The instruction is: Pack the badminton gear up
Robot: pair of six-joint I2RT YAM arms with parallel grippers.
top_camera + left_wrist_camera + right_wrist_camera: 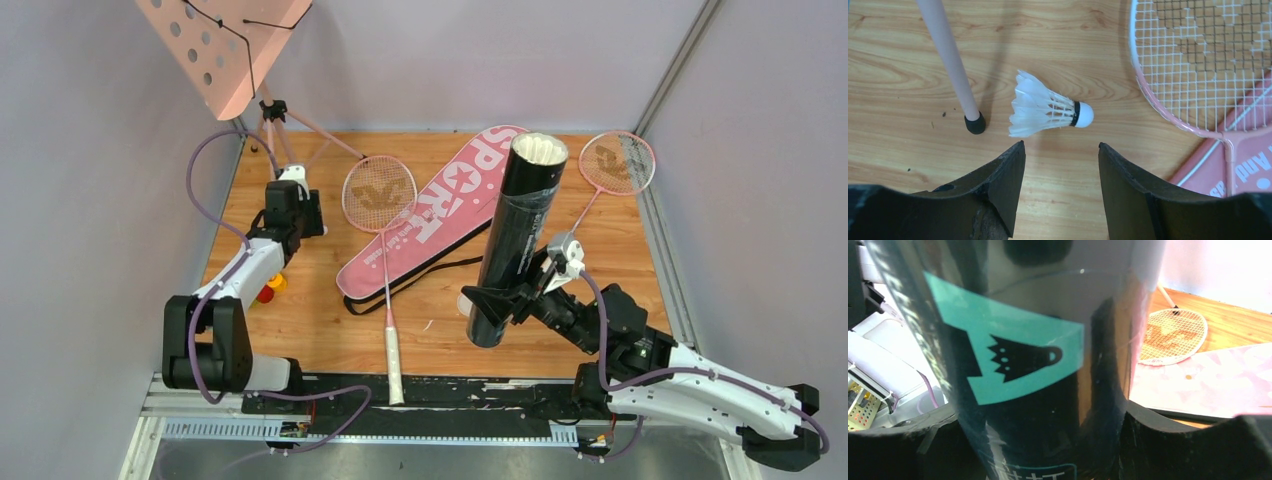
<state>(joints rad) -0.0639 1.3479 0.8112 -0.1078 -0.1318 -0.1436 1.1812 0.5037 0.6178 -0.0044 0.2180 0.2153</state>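
Right hand (497, 298): lower centre of the top view, clenched around the lower body of the black tube (520, 230).
Black tube: is held leaning slightly, mouth up and uncapped, with white feathers showing inside. I cannot tell whether its base rests on the worktop (300, 330).
Near racket (381, 196): its handle reaches the bottom edge of the worktop. Its head lies just left of the bag (440, 215) and its shaft crosses the bag's lower end.
Left hand (1060, 150): at the left of the top view, released, fingers spread and holding nothing.
Shuttlecock (1048, 110): lies on its side on the worktop just beyond the left hand's fingertips, cork end towards the right of the wrist frame. It sits between the stand leg (974, 122) and the near racket's head.
Bag: lies flat and slanted across the middle, with neither racket inside. Whether it is unzipped I cannot tell.
Far racket (617, 163): upper right, its shaft running down behind the tube.
Music stand (225, 40): upper left, no part of the job.
Progress: early, by my reading. Some shuttlecocks are in the tube. Left to do are the loose shuttlecock, capping the tube, and bagging both rackets.
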